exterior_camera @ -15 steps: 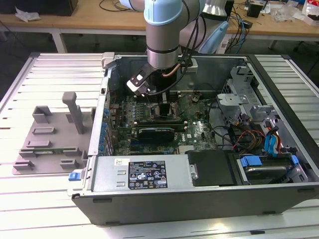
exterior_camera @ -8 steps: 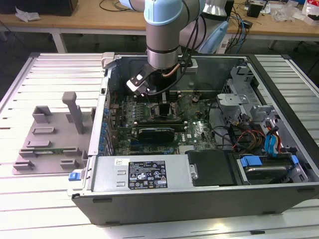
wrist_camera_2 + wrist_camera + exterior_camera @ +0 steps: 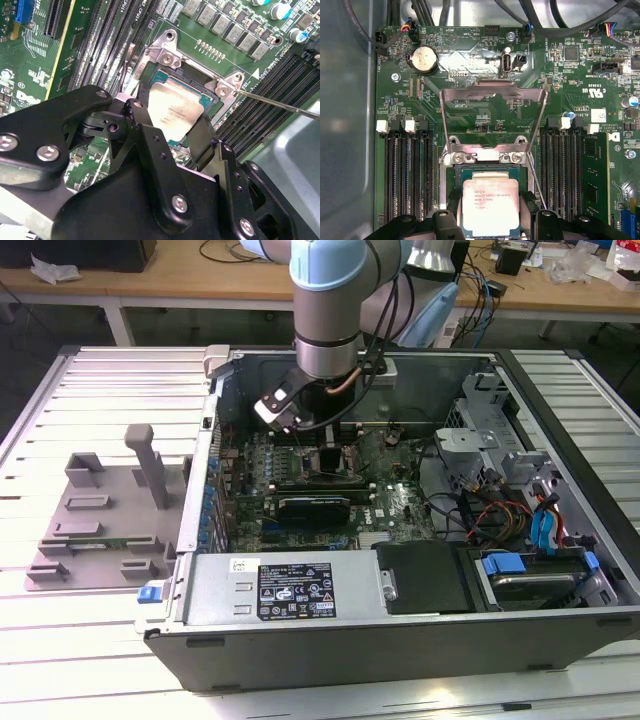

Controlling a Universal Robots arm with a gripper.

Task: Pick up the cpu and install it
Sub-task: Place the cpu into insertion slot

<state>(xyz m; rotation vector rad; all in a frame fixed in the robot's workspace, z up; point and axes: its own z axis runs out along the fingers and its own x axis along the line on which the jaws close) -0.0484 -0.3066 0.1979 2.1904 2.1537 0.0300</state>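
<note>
Install step, placement phase. Jaws pinch the cpu (image 3: 491,207) by two opposite edges, just over the open socket (image 3: 487,172) inside the computer case (image 3: 400,640). Retaining plate (image 3: 492,95) is flipped up. Seating calls for level, square alignment; any tilt would likely bind.

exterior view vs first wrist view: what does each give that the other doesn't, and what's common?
Exterior view: the arm reaching down into the open computer case, the power supply, and the grey fixture blocks on the slatted table at the exterior view's left.

First wrist view: the cpu at its socket, gripped on two opposite edges by the gripper; the load plate raised open; the coin cell battery.

Common: the green motherboard.
</note>
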